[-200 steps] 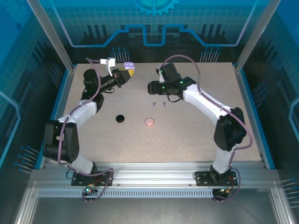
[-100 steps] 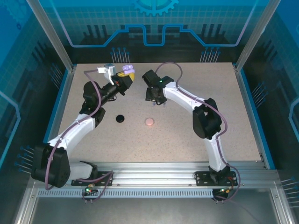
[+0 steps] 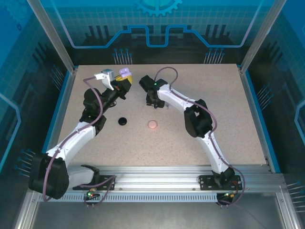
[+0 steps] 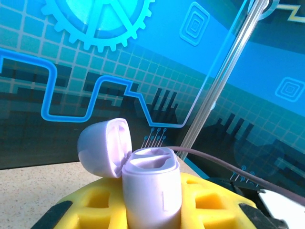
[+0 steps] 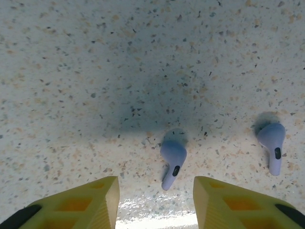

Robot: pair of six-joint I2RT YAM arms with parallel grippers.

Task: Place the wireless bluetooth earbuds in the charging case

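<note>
right arm has folded in hard since a second ago, elbow tucked toward the middle. its claw has slid a touch left and now sits straight beyond the pink case [image 3: 152,124] on the speckled table [image 3: 228,119]. the left arm has folded back a little as well.

starting far left of the pink case and beyond it: the left claw [image 3: 123,83] is up off the table, clamped on the purple case [image 3: 125,72]. from the left wrist view that purple case [image 4: 151,188] stands upright between the yellow pads [image 4: 93,210], lid [image 4: 102,145] flipped open and hanging back to the left on its hinge.

next, the black case [image 3: 122,121] lies flat just left of the pink case, the two apart, nothing touching either.

on to the right claw [image 3: 151,98], low over the table beyond the pink case. the wrist view shows the right claw [image 5: 156,205] about half open, yellow fingers [image 5: 90,202] parted and gripping nothing.

and there are the purple earbuds, both flat on the table beyond the pink case. one earbud [image 5: 172,158] is lined up with the gap between the fingers, just ahead of the tips, stem pointing back at the claw. the second earbud [image 5: 272,140] lies off to its right, clear of the first and of the fingers.
</note>
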